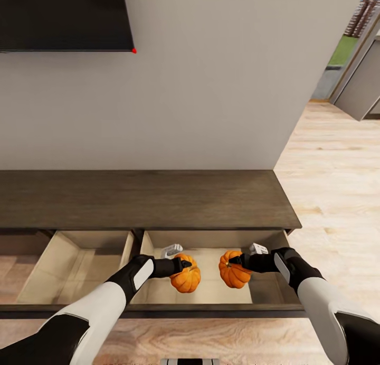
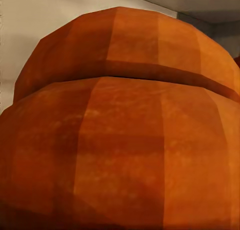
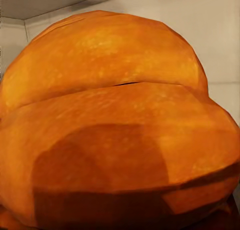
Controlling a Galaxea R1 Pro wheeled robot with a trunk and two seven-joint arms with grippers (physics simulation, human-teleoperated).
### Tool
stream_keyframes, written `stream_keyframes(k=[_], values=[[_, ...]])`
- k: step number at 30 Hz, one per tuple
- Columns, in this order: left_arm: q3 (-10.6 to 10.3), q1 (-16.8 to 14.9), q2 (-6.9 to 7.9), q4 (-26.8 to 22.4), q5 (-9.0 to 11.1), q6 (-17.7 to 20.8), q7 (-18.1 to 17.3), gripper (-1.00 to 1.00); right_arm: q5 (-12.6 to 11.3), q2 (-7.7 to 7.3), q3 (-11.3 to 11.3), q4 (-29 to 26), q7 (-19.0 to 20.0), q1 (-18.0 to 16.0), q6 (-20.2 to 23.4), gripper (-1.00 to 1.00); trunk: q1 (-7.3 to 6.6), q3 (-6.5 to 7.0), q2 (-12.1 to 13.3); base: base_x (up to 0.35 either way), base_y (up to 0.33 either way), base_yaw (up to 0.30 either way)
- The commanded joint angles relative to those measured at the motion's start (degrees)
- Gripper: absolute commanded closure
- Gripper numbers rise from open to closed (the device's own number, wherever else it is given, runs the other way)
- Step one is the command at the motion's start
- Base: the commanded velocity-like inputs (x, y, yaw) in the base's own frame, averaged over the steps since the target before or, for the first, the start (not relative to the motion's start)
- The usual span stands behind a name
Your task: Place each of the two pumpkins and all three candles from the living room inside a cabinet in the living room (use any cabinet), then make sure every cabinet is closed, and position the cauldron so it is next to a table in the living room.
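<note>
Lower centre of head view: left pincer (image 1: pixel 182 264) grips left pumpkin (image 1: pixel 186 278), right pincer (image 1: pixel 240 260) grips right pumpkin (image 1: pixel 233 270), both held over the cabinet's (image 1: pixel 142 198) open right drawer (image 1: pixel 211 291), presumably for release inside.

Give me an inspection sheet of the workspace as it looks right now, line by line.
Surface: long dark wood cabinet, flat top bare; two drawers pulled open, left drawer and right drawer.
Job's things: two orange pumpkins, left pumpkin and right pumpkin, both over the right drawer; whether they rest on its floor cannot be told.
Clutter: nothing seen.
Grippers: left gripper and right gripper each at a pumpkin; fingers hidden, grip cannot be told.
Cables: nothing seen.
Surroundings: black screen on the pale wall, wooden floor, doorway at far right.
</note>
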Motion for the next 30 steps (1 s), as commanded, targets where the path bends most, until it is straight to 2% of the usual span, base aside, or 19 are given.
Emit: stream_keyframes(k=[1,6,13,30], values=[[-0.2,0.0,0.01,0.0,0.2,-0.3,-0.1,1.0,0.2,0.0,-0.4,-0.1,0.4,0.0,0.3,1.0,-0.01,-0.13,0.0,0.0,0.0,0.0],[-0.2,0.0,0.01,0.0,0.3,-1.2,-0.2,1.0,0.1,-0.05,-0.4,0.0,0.7,0.0,0.4,1.0,-0.01,-0.6,0.0,0.0,0.0,0.0],[-0.2,0.0,0.01,0.0,0.2,-1.3,-0.2,1.0,0.4,-0.31,-0.4,0.0,5.2,-0.1,0.6,1.0,-0.01,-1.24,0.0,0.0,0.0,0.0],[-0.2,0.0,0.09,0.0,0.2,-1.4,-0.2,1.0,0.4,-0.42,-0.4,-0.4,5.7,-0.2,0.6,1.0,-0.01,-2.81,0.0,0.0,0.0,0.0]])
